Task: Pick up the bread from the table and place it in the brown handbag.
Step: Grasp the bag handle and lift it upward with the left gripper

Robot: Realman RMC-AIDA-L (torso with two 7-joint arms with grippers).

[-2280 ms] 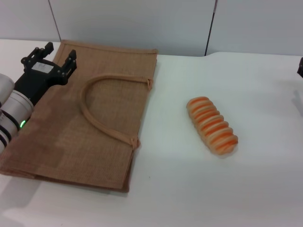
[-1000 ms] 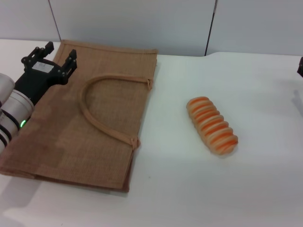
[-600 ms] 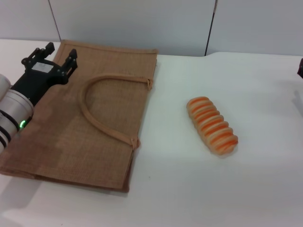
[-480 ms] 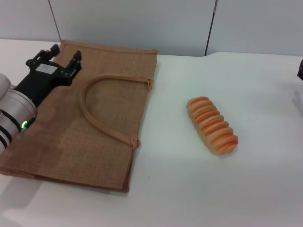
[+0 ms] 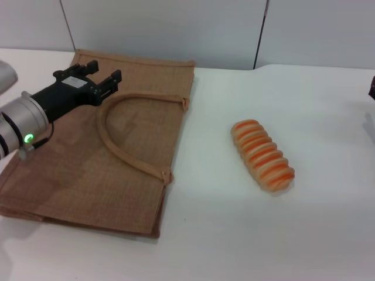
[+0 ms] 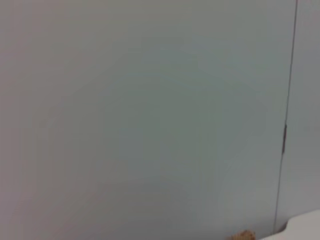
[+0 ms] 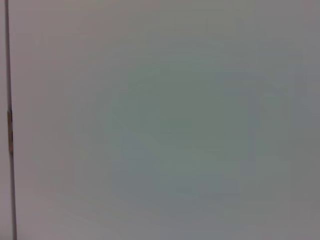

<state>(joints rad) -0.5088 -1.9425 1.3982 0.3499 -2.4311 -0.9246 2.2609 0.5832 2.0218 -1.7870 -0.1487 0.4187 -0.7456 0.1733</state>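
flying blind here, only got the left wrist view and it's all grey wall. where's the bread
Observer: The bread lies on the table, off to the robot's right of the brown handbag, apart from it.
Operator: where's my left gripper then
Observer: The left gripper is over the far part of the handbag, fingers open, near the arched handle.
Operator: bag open or flat
Observer: It lies flat on the table; I see no gap at its mouth.
Operator: right arm near the bread?
Observer: No, only a dark sliver shows at the head view's right edge, well away.
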